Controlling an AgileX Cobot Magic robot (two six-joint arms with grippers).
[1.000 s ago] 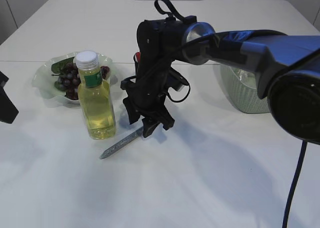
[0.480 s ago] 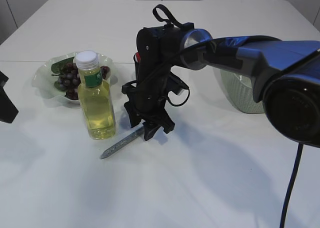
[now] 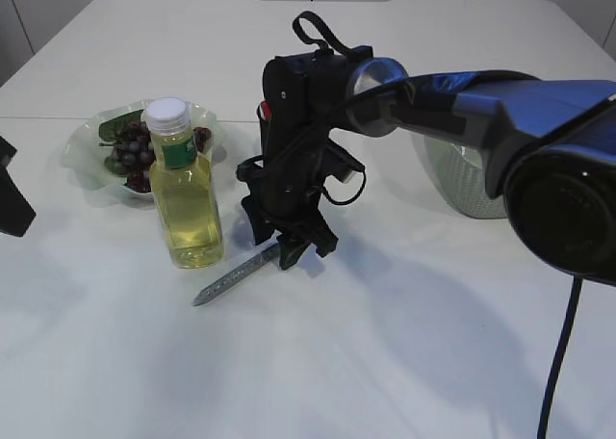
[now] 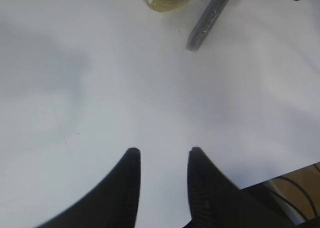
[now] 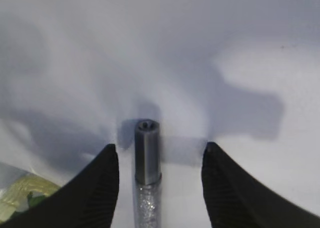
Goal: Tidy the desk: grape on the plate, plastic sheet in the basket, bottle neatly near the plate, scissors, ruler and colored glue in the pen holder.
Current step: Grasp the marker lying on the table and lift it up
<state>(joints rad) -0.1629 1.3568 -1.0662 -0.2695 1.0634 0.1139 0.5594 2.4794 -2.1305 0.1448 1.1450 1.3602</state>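
Note:
A grey glitter glue pen [image 3: 228,279] lies flat on the white table; it also shows in the right wrist view [image 5: 147,160] and the left wrist view [image 4: 210,17]. My right gripper [image 3: 289,245] is open and hangs low over the pen's capped end, a finger on each side [image 5: 159,149], not touching it. A bottle of yellow liquid [image 3: 184,189] with a white cap stands upright just left of the pen. Dark grapes [image 3: 133,155] lie on the green glass plate [image 3: 85,152] behind it. My left gripper [image 4: 162,151] is open and empty over bare table at the far left.
A translucent green basket [image 3: 472,179] stands at the right behind my right arm. A dark pen holder with a red item [image 3: 263,111] is mostly hidden behind the right wrist. The table's near edge shows in the left wrist view [image 4: 280,170].
My right gripper has shifted slightly right and settled lower over the pen's capped end. The pen, bottle and left arm have not moved.

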